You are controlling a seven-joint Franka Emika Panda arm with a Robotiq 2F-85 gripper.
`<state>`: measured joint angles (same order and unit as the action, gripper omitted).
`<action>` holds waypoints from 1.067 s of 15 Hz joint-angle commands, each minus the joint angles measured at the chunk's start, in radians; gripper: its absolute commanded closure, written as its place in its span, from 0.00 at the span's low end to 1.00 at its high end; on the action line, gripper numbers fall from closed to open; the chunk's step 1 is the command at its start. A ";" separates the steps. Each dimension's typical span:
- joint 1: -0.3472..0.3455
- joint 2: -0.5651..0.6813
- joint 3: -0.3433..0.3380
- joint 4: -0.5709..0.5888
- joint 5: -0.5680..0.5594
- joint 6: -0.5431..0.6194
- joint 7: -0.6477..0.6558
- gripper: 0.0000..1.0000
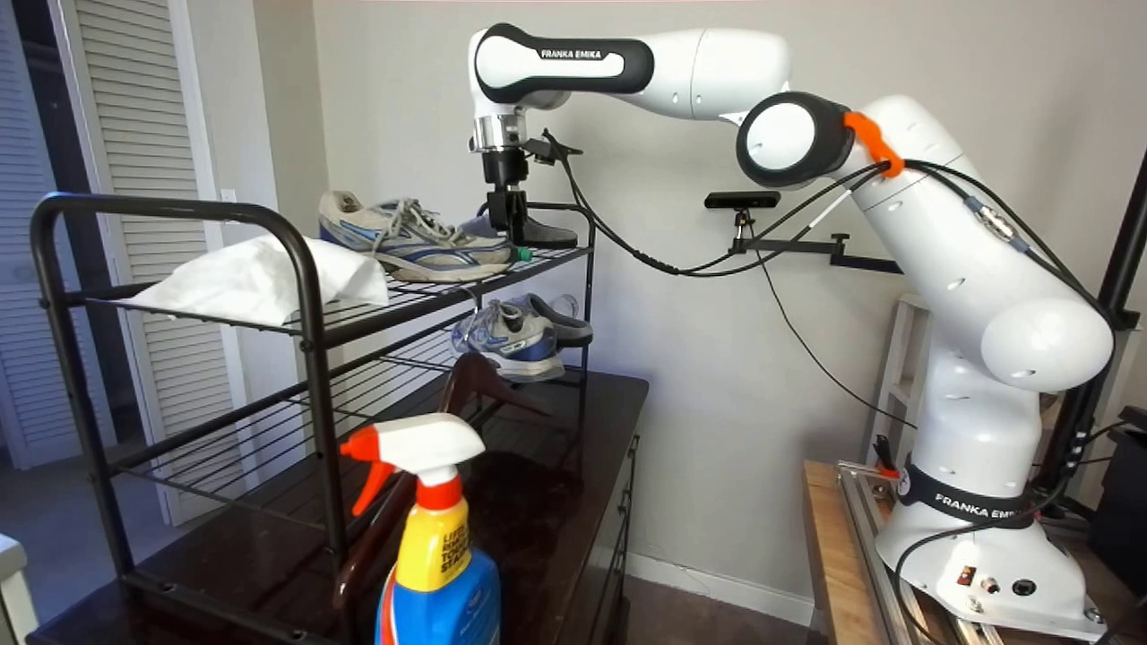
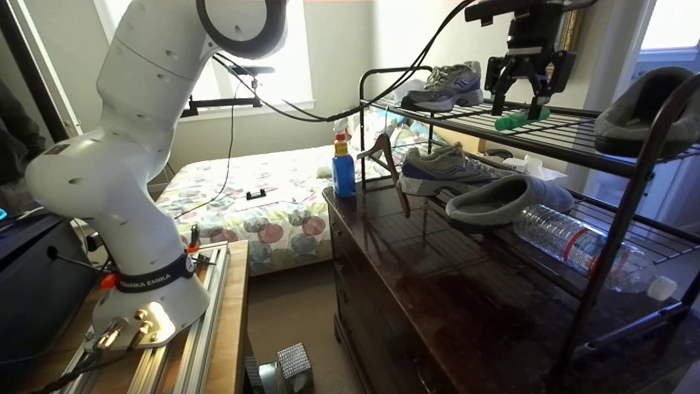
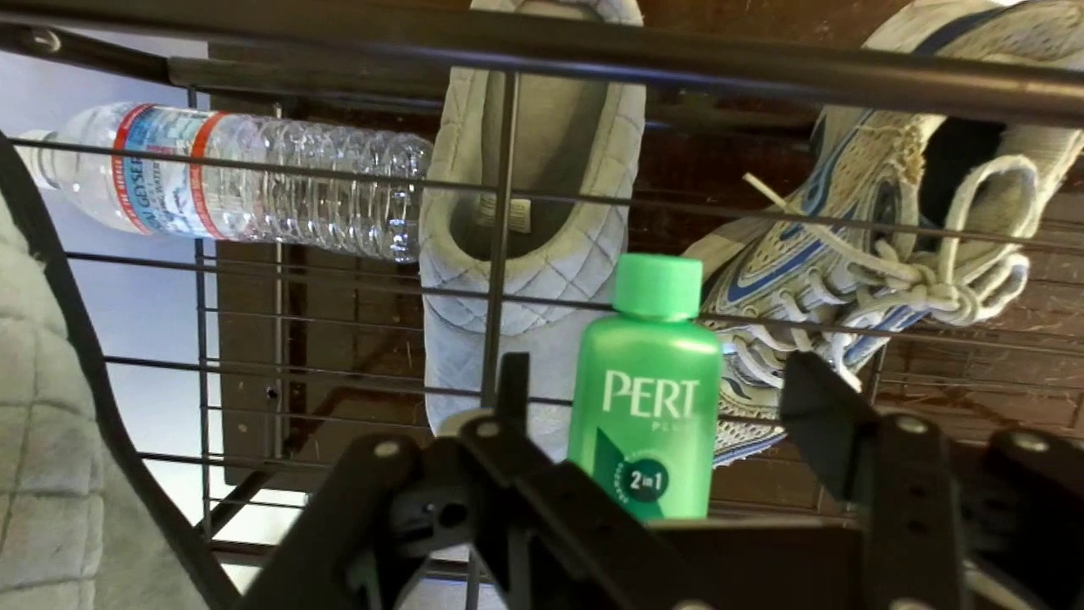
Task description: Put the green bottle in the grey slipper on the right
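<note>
Green bottle [image 3: 648, 386], wrist view: white "PERT", fainter line under it starting "PL", then "2in1" in a dark round badge [image 3: 641, 480]; print around that too small to read. Water bottle [image 3: 330, 207], same view: "GEYSER" legible on the label [image 3: 174, 193], front of the name not. Robot arm [image 1: 941, 251], in an exterior view: "FRANKA EMIKA" on the forearm trim [image 1: 571, 55]. Base collar [image 2: 156, 279]: same text, in both exterior views. Spray bottle [image 1: 452, 596]: "LIFTS" on the yellow section, lines below only partly legible.

I operate in a home bedroom, identified by: a bed [image 2: 257, 208] with a spotted cover [image 2: 295, 227]; a dresser [image 2: 410, 246] bearing a shoe rack [image 1: 320, 394]; slatted doors [image 1: 152, 206], far left in an exterior view.
</note>
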<state>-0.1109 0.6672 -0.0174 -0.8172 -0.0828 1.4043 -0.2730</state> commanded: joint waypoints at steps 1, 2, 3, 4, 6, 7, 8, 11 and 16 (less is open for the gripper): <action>-0.010 0.022 0.006 0.033 0.029 -0.011 0.032 0.53; -0.011 0.024 0.006 0.034 0.030 -0.012 0.034 0.61; -0.012 0.024 0.006 0.034 0.031 -0.012 0.036 0.67; -0.013 0.024 0.006 0.034 0.031 -0.012 0.038 0.74; -0.014 0.024 0.006 0.034 0.031 -0.012 0.042 0.82; -0.013 0.022 0.005 0.034 0.030 -0.014 0.048 0.82; -0.013 0.019 0.004 0.033 0.030 -0.020 0.056 0.82; -0.017 -0.016 0.004 0.022 0.027 -0.071 0.057 0.82; -0.008 -0.122 -0.024 -0.022 -0.036 -0.208 0.029 0.82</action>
<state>-0.1230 0.6150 -0.0252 -0.8060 -0.0834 1.2768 -0.2314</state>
